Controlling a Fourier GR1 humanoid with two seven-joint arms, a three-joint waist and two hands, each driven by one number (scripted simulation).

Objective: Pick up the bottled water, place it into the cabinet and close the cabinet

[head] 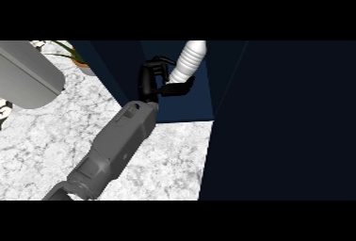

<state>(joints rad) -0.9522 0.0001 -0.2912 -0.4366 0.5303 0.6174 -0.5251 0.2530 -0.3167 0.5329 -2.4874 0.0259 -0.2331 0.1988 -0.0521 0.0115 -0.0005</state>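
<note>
Head view: one grey forearm point(115, 150) rises from the lower edge over the marbled surface point(167, 160). It is the left arm. Its black robot hand point(154, 80) has fingers and thumb curled round the white bottled water point(188, 61), tilted, inside the dark blue cabinet point(173, 101). Cabinet door point(278, 122) stands open at right. Potted plant point(76, 59) and grey appliance point(28, 75) at upper left.

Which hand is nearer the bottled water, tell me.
Left. The left hand is curled round the bottled water inside the cabinet; the right hand is out of view.
</note>
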